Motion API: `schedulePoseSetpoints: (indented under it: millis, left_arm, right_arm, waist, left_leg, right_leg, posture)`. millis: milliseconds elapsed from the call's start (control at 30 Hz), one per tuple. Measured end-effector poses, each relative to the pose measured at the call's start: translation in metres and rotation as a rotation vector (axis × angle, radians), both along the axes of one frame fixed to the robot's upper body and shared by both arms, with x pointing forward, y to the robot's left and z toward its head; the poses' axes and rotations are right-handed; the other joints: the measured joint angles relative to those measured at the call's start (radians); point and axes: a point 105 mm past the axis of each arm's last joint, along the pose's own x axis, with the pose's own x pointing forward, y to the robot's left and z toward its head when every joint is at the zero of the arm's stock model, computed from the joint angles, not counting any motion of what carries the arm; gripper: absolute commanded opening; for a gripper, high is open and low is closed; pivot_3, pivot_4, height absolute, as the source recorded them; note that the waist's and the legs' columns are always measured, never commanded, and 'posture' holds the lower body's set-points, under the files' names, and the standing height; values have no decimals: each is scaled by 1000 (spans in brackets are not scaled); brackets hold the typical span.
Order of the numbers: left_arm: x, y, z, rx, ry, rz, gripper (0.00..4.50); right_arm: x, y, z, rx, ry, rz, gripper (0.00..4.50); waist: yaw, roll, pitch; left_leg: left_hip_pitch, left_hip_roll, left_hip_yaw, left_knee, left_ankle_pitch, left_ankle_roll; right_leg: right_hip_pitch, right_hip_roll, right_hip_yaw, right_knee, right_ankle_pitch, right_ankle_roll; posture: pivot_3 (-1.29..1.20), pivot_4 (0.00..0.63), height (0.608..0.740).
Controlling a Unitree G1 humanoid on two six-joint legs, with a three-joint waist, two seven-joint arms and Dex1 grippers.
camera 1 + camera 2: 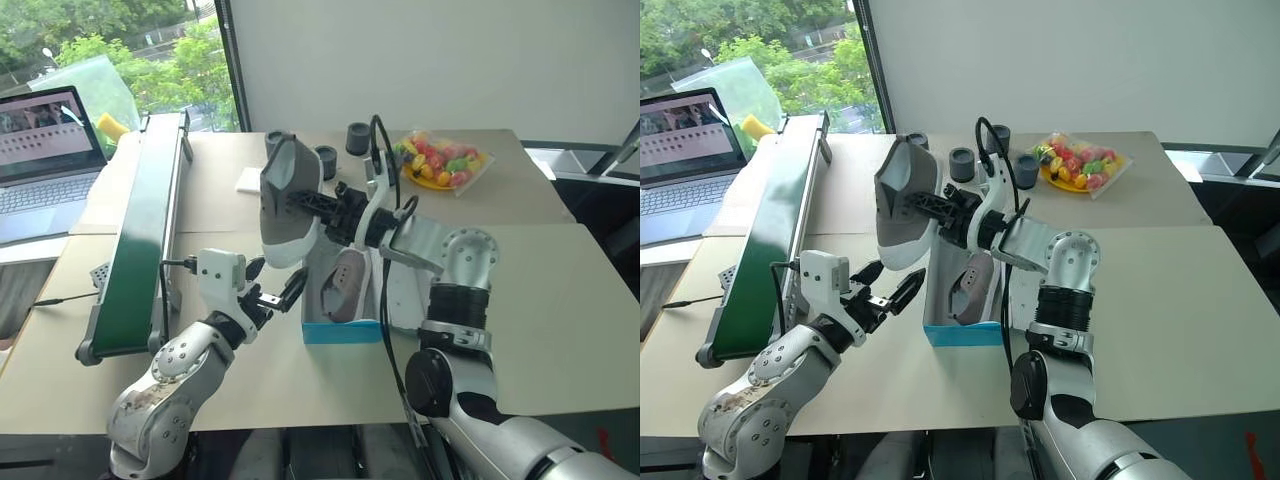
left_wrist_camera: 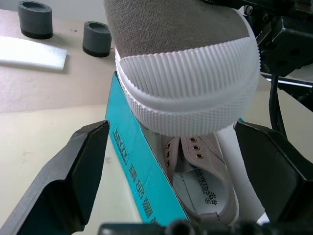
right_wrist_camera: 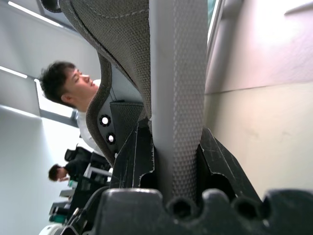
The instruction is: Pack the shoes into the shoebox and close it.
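My right gripper (image 1: 312,204) is shut on the side of one grey shoe (image 1: 290,195) with a white sole. It holds the shoe upright in the air above the turquoise shoebox (image 1: 342,332). In the right wrist view the fingers (image 3: 134,161) clamp the shoe's sole edge (image 3: 173,73). The other grey shoe (image 1: 345,285) lies inside the box, its lining up (image 2: 200,166). My left gripper (image 1: 276,291) is open and empty just left of the box's front corner. In the left wrist view its fingers (image 2: 78,166) frame the held shoe's ribbed toe (image 2: 188,88) and the box wall (image 2: 142,191).
A long green conveyor (image 1: 145,220) runs along the left, with a laptop (image 1: 45,150) beyond it. At the back of the table are dark grey cylinders (image 1: 358,137), a white pad (image 1: 250,180) and a bag of colourful items (image 1: 440,160). People (image 3: 68,88) appear in the right wrist view.
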Motion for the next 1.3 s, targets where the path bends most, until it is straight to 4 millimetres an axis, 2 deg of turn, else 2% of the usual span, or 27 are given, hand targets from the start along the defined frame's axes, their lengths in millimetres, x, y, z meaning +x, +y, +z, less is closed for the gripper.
schedulePoseSetpoints:
  millis: [133, 233, 333, 467, 533, 633, 833, 1000, 1233, 1300]
  left_arm:
    - [-9, 10, -8, 78, 27, -70, 4234]
    - [-22, 25, -12, 172, 57, -165, 4234]
    - [-31, 43, -6, 258, 69, -242, 4234]
    - [-29, 57, 3, 298, 52, -264, 4234]
    - [-27, 59, 3, 300, 53, -267, 4234]
    - [-25, 58, 7, 301, 29, -265, 4234]
    - [-25, 55, 10, 298, 7, -243, 4234]
    - [-26, 54, 12, 305, -3, -231, 4234]
    - [-24, 55, 15, 308, -16, -216, 4234]
    - [-24, 55, 16, 309, -20, -216, 4234]
  right_arm:
    - [20, -19, -10, -70, 25, -139, 466]
    - [27, -33, -14, -190, 28, -162, 466]
    - [27, -43, -17, -353, 60, -134, 466]
    - [15, -42, -44, -525, 170, -49, 466]
    - [8, -37, -54, -577, 199, -14, 466]
    - [-7, -29, -80, -646, 248, 25, 466]
    - [-18, -20, -107, -702, 267, -34, 466]
    - [-15, -17, -115, -809, 183, -64, 466]
    - [-16, -16, -125, -1062, -72, 46, 466]
    - [-14, -19, -127, -1171, -204, 96, 466]
  waist:
    - [-2, 1, 0]
    - [-2, 2, 1]
    - [-1, 2, 2]
    - [-2, 3, 2]
    - [-1, 2, 2]
    - [0, 2, 2]
    - [-1, 2, 1]
    - [-2, 2, 0]
    - [1, 2, -1]
    - [2, 3, -1]
  left_leg:
    - [0, 0, 1, 0, 0, 0]
    - [-1, 0, 1, -1, 0, 0]
    - [0, 2, 1, -1, 0, 0]
    - [-1, 4, 2, -2, 0, 0]
    - [-1, 5, 2, -2, 0, 1]
    - [-2, 6, 2, -2, 0, 1]
    - [1, 8, 2, -2, -1, 0]
    - [5, 8, 2, -2, -1, 0]
    - [13, 9, 3, -2, -1, 0]
    - [17, 12, 3, -4, -1, 0]
  right_leg:
    - [-1, 0, 0, 0, 0, 0]
    - [-1, 0, 0, -1, 0, 0]
    - [-1, 1, 0, -2, -1, -1]
    - [-1, 2, 0, -4, 0, -1]
    - [-1, 2, 0, -4, 0, -1]
    - [-1, 2, 0, -4, 0, -1]
    - [1, 4, 0, -4, 0, -2]
    - [4, 5, 1, -4, 1, -2]
    - [14, 6, 0, -9, 0, -2]
    - [20, 8, -1, -16, -1, 0]
  posture:
    - [0, 150, 740]
    - [0, 150, 740]
    - [0, 150, 740]
    - [0, 150, 740]
    - [0, 150, 740]
    - [0, 150, 740]
    - [0, 150, 740]
    - [0, 150, 740]
    - [0, 150, 740]
    - [0, 150, 740]
